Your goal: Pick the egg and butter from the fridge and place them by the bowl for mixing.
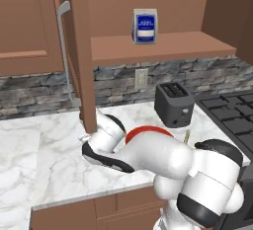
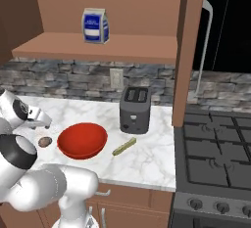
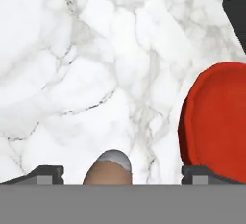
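White marble counter is carrying the egg, bowl, butter and toaster. The brown egg is lying on it just left of the red bowl, close to the rim but not clearly touching it. In the hand view the egg is sitting between the two finger tips, low in the frame, with marble showing on either side of it; the gripper is standing wide open, its tips set well apart, and neither tip is touching the egg, so nothing is being held. The bowl is lying just past the right-hand tip in that view.

From the right base view the hand is hanging just above and behind the egg, tilted down toward the counter.

The butter is lying flat on the marble on the bowl's other side, near its rim, slanting up toward the dark toaster. In the left base view the arm is covering most of the bowl, and a thin end of butter is showing beside the toaster.
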